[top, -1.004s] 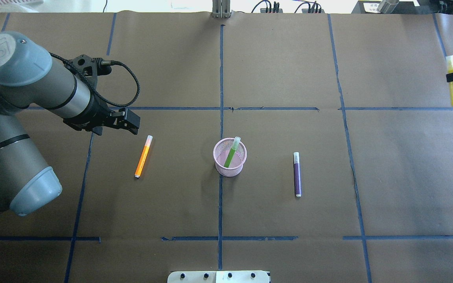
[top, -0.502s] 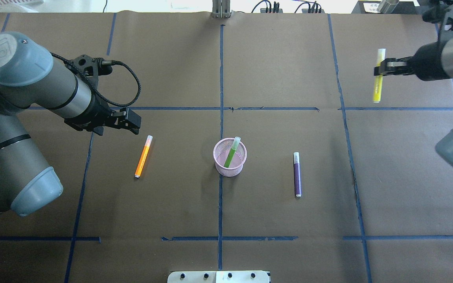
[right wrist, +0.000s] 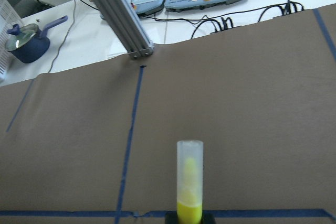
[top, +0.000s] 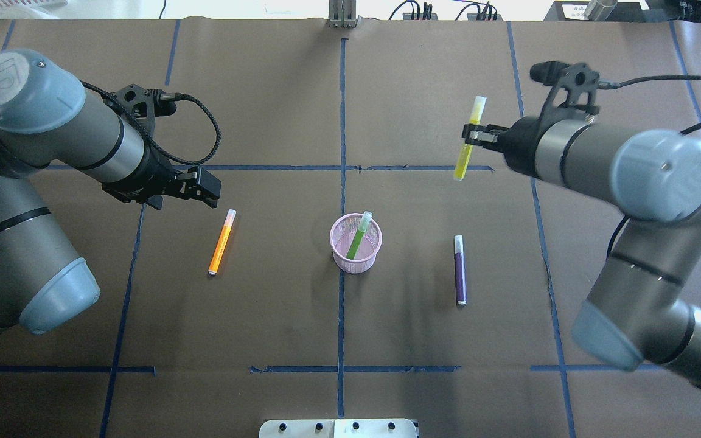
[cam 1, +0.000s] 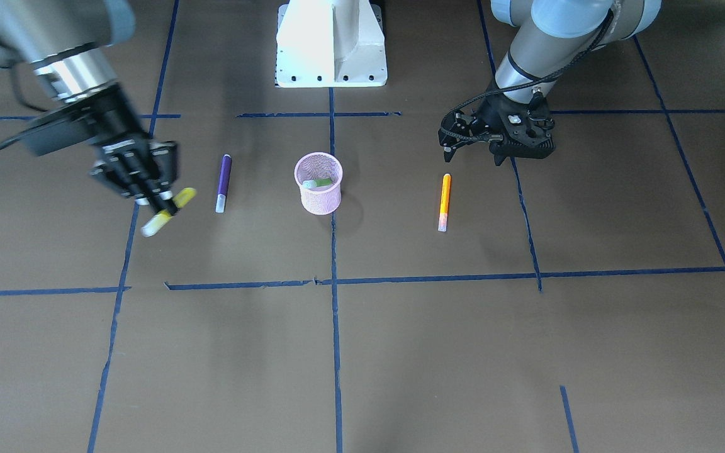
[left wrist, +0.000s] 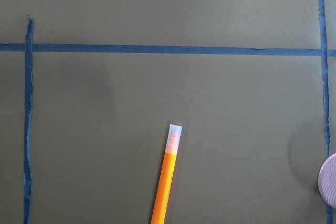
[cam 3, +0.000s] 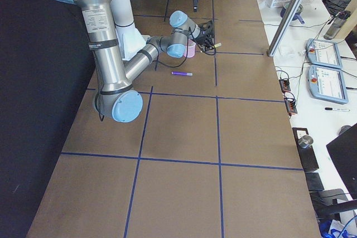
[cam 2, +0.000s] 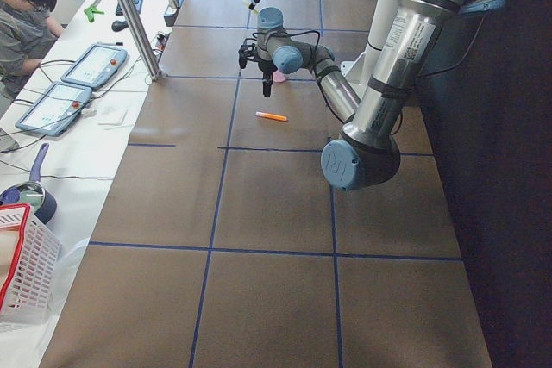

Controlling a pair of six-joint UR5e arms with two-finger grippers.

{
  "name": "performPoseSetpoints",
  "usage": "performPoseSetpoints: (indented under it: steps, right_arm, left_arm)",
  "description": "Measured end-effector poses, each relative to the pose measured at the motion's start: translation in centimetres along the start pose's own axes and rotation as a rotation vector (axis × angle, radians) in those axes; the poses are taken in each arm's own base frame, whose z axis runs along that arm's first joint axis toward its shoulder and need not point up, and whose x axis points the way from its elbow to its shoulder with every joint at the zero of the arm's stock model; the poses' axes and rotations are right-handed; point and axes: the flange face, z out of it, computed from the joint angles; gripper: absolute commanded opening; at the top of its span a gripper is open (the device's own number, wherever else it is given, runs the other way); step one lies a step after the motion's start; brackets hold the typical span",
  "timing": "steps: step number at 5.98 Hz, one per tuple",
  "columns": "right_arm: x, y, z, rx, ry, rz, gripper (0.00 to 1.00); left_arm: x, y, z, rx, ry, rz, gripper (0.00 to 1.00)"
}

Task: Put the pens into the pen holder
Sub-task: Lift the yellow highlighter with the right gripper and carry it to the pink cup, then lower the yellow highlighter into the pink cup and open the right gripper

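Note:
The pink mesh pen holder (top: 355,250) stands upright at the table's middle, with a green pen (top: 359,234) leaning inside it. An orange pen (top: 222,242) lies to its left and also shows in the left wrist view (left wrist: 167,182). A purple pen (top: 459,269) lies to its right. My right gripper (top: 471,135) is shut on a yellow pen (top: 470,139) and holds it in the air, above and behind the purple pen; the right wrist view shows its capped end (right wrist: 189,182). My left gripper (top: 209,193) looks open and empty, just behind the orange pen's cap end.
Blue tape lines (top: 342,121) divide the brown table cover. The white robot base plate (top: 338,427) sits at the near edge. An aluminium post (top: 342,15) stands at the far edge. An operator (cam 2: 26,6) and control tablets (cam 2: 95,62) are beside the table.
My right arm has swung in from the right edge, carrying the yellow pen leftward towards the middle. My left arm has barely moved. The pens on the table and the holder have not moved.

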Motion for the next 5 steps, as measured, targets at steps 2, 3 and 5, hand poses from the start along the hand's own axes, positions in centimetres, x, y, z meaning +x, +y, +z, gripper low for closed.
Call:
performPoseSetpoints:
  steps: [2,3,5]
  right_arm:
    - [-7.6,8.4,-0.7,0.14,-0.029,-0.028,0.0]
    - [-10.2,10.6,-1.0,0.188,-0.005,-0.032,0.0]
    - [-11.8,14.4,-0.6,0.26,0.051,-0.051,0.0]
  left_arm:
    - [0.1,0.0,0.0,-0.001,0.0,0.0,1.0]
    - [0.1,0.0,0.0,-0.001,0.001,0.0,1.0]
    - [0.1,0.0,0.0,-0.001,0.002,0.001,1.0]
